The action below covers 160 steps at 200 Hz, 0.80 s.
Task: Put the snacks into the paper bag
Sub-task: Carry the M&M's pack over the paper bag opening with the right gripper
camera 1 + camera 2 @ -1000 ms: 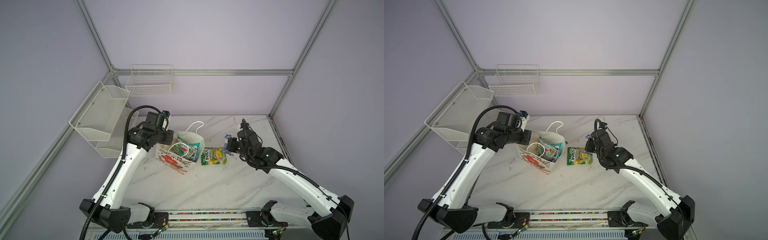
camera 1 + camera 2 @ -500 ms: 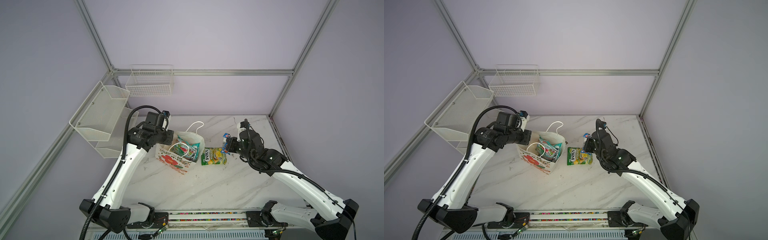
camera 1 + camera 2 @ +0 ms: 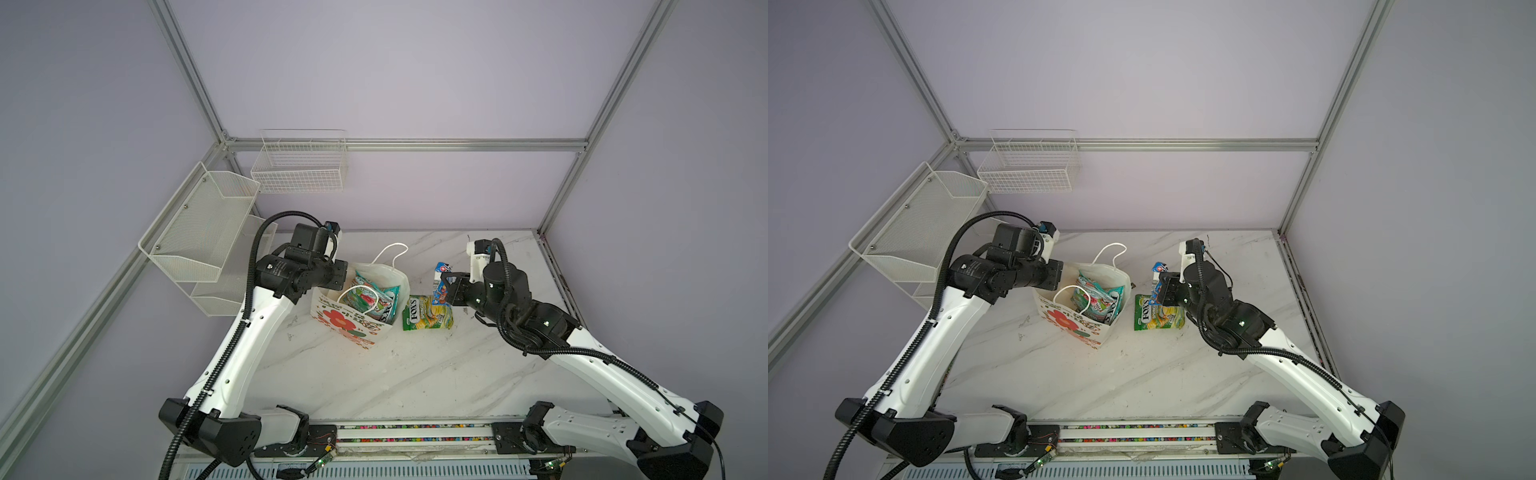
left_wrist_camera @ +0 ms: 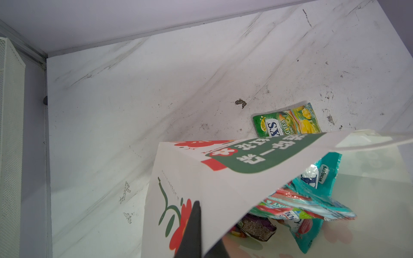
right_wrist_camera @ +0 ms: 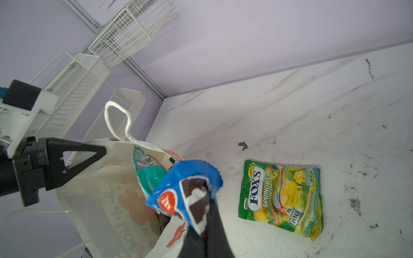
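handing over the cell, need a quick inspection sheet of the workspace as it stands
surface: marble tabletop, scuffed with dark specks
job's things: paper bag open, teal-red packet and a dark wrapper inside; green-yellow packet flat beside it; blue packet lifted
clutter: nothing seen
hands: left hand shut on the paper bag's rim; right hand shut on the blue packet
cables: black conduits along both arms
surroundings: wire baskets on lilac walls

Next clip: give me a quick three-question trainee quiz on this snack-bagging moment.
1. True or false: the green-yellow FOX'S packet lies inside the paper bag.
2. The right tool holds: A) blue m&m's packet, B) a cup, C) nothing?
3. Fill in: the left tool pinches the bag's ___.
Key: 1 false; 2 A; 3 rim.
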Tool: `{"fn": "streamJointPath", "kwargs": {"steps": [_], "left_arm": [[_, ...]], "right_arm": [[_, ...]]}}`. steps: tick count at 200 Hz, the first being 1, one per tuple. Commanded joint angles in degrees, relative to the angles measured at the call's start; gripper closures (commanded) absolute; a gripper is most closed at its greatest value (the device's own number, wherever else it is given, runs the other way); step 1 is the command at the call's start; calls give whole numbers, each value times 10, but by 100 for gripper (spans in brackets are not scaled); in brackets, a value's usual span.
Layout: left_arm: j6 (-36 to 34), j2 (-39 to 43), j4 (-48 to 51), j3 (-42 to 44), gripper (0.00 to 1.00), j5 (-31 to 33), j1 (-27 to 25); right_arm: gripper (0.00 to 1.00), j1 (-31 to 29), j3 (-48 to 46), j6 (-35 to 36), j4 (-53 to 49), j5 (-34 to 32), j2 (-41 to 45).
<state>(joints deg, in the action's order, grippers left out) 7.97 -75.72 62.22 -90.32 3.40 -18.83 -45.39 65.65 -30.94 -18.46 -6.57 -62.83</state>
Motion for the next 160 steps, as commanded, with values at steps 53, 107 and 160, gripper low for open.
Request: {"fn": "streamJointPath", "kwargs": {"steps": [53, 107, 160], "left_arm": [[8, 24, -23, -6, 100, -15, -6], [8, 24, -22, -7, 100, -17, -8], [8, 27, -21, -9, 100, -17, -9]], "right_arm": [[94, -35, 32, 31, 47, 5, -1], [94, -65, 47, 51, 63, -1, -13], [93, -94, 65, 77, 81, 1, -32]]}}
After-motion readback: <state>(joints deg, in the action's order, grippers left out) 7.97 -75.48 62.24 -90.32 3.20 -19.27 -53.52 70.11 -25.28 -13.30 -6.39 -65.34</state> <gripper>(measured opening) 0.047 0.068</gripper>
